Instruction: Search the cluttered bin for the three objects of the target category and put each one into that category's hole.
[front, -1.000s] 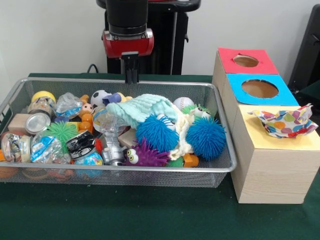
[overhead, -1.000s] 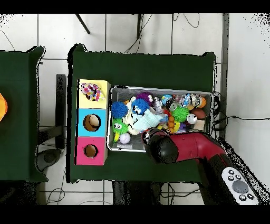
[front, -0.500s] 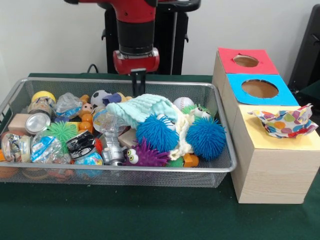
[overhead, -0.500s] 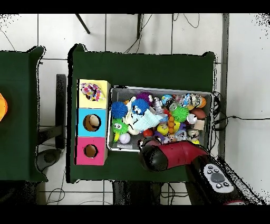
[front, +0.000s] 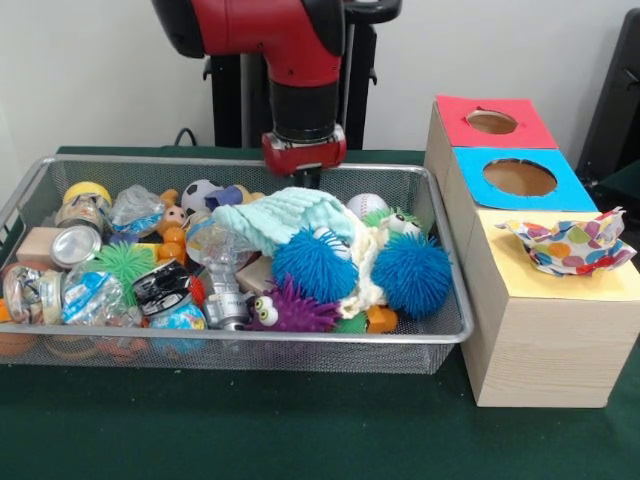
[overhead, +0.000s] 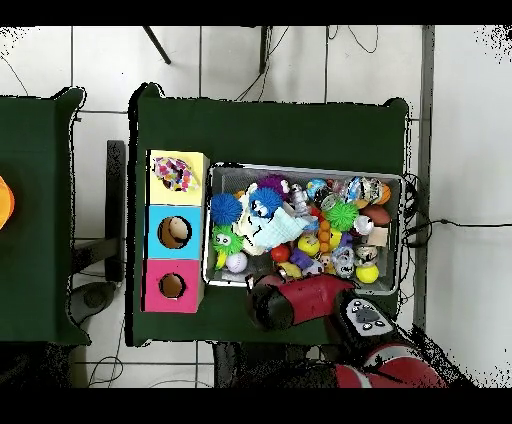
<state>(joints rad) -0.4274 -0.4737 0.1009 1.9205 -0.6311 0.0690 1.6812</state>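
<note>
- Starting at the left end of the wire bin (front: 30, 185), a tin can (front: 73, 245), a green spiky ball (front: 125, 263) and crinkled plastic packets lie heaped together, so anything underneath is hidden and has to be dug for.
- Toward the middle, a pale mint knitted cloth (front: 283, 217) is draped over the pile, with a purple spiky toy (front: 290, 308) just below it against the bin's front rim.
- The tool (front: 305, 178) hangs behind the bin's rear rim, over the bench's far edge and clear of the clutter, likely so the pile can be seen; its tips are hidden behind the mesh and cloth, so I cannot tell whether they are apart or together.
- Two blue fuzzy balls (front: 412, 275) sit at the bin's right end, nearest the holes; which category is wanted cannot be told, so no target can be singled out.
- At the bench's right edge stands the wooden box (front: 545, 350): the red hole (front: 491, 122) and blue hole (front: 519, 177) are open, while a dotted paper bowl (front: 565, 245) lies on the yellow panel, covering its opening.
</note>
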